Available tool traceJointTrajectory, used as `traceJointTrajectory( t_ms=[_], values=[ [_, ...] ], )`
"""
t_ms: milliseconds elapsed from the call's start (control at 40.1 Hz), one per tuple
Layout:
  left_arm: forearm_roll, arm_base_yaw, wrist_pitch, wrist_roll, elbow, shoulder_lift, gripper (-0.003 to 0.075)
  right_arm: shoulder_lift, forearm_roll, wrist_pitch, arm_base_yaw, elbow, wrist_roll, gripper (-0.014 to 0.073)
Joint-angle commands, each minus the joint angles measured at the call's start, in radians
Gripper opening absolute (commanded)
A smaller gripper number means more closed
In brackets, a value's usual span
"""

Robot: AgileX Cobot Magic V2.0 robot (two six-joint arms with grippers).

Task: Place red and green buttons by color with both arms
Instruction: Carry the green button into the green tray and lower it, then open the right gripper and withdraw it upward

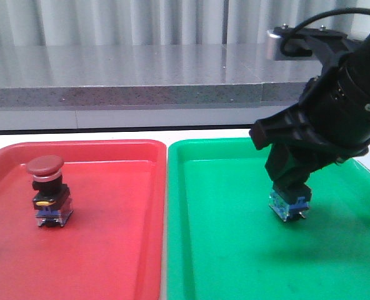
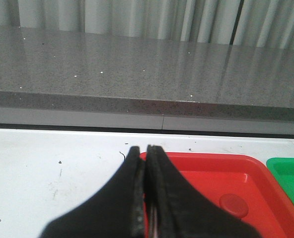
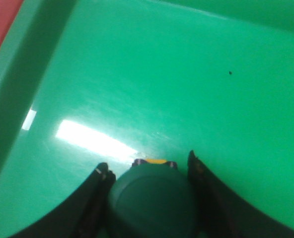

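Closest to the front camera lie two trays side by side on the counter (image 1: 79, 134): the red tray (image 1: 129, 219) and, touching its rim, the green tray (image 1: 222, 237). Inside the red tray, toward the side away from the green tray, the red button (image 1: 47, 190) stands upright and alone. Over the green tray the right pincer (image 1: 289, 187) grasps the green button (image 1: 289, 205), whose bluish base hangs tilted, just above the tray floor or barely touching it.

From the left wrist, the left pincer (image 2: 146, 198) is clenched on nothing, fingers pressed together, poised near the red tray's rim with the red cap ahead of it.

From the right wrist, the dark green cap fills the gap between the fingers (image 3: 100, 193), with the green tray's floor beyond.

Judging the risk: because the green button hangs tilted, letting go now could tip it onto its side or roll it toward the red tray. A hasty withdrawal could also drag it if a finger catches the cap.
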Motion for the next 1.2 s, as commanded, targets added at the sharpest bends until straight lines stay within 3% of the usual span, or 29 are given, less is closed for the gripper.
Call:
traceJointTrajectory(
  t_ms=[0,125,424,699,774,1023,1123,1173],
  values=[
    [-0.009,0.0,-0.087,-0.009,-0.027,0.011,-0.002,-0.027,0.006,-0.071,0.001,-0.021,0.002,0.0222],
    [-0.009,0.0,-0.087,-0.009,-0.027,0.011,-0.002,-0.027,0.008,-0.068,0.001,-0.021,0.002,0.0293],
    [-0.009,0.0,-0.087,-0.009,-0.027,0.011,-0.002,-0.033,0.008,-0.032,0.001,-0.022,0.002,0.0582],
    [-0.009,0.0,-0.087,-0.009,-0.027,0.011,-0.002,-0.232,0.018,0.066,-0.003,-0.103,0.002,0.0577],
    [-0.009,0.0,-0.087,-0.009,-0.027,0.011,-0.002,-0.296,0.018,0.071,-0.024,-0.135,0.002,0.0512],
    [-0.009,0.0,-0.087,-0.009,-0.027,0.011,-0.002,-0.435,-0.003,0.121,-0.168,-0.16,0.001,0.0053],
    [-0.009,0.0,-0.087,-0.009,-0.027,0.011,-0.002,-0.501,-0.045,0.175,-0.226,-0.152,0.001,-0.0057],
    [-0.009,0.0,-0.087,-0.009,-0.027,0.011,-0.002,-0.544,-0.069,0.191,-0.245,-0.138,0.001,-0.0069]
  ],
)
